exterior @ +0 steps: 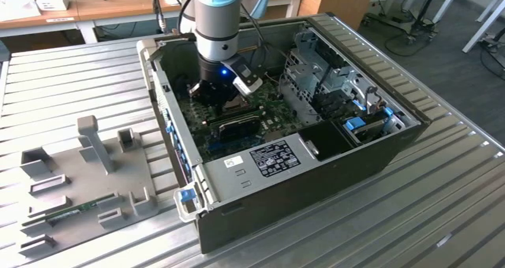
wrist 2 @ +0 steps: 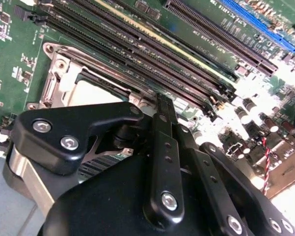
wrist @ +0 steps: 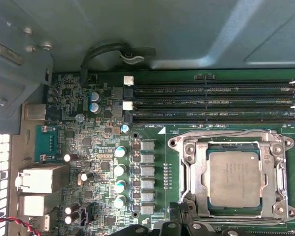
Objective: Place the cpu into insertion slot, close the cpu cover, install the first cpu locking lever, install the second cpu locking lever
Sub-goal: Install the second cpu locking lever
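Observation:
The cpu [wrist: 234, 178] lies flat in the insertion slot [wrist: 230, 212], its dull metal top showing through the window of the cpu cover [wrist: 195, 169]. The silvery cover frame lies down around the chip. In the second wrist view the cpu [wrist 2: 95, 93] and the slot's metal rim [wrist 2: 54, 83] sit just beyond my gripper [wrist 2: 162, 101]. My gripper [exterior: 223, 99] hangs low inside the open computer case, right over the socket area of the green board [exterior: 236, 135]. Its black links [wrist: 186, 228] border the socket. Whether any locking lever is latched I cannot tell.
Long black memory slots [wrist: 216, 103] run beside the socket. Capacitors [wrist: 120, 169] and rear ports [wrist: 39, 179] stand on the board. The case walls [exterior: 158, 96] and a drive cage [exterior: 332, 84] hem the arm in. A grey fixture tray [exterior: 79, 179] lies on the slatted table at the exterior view's left.

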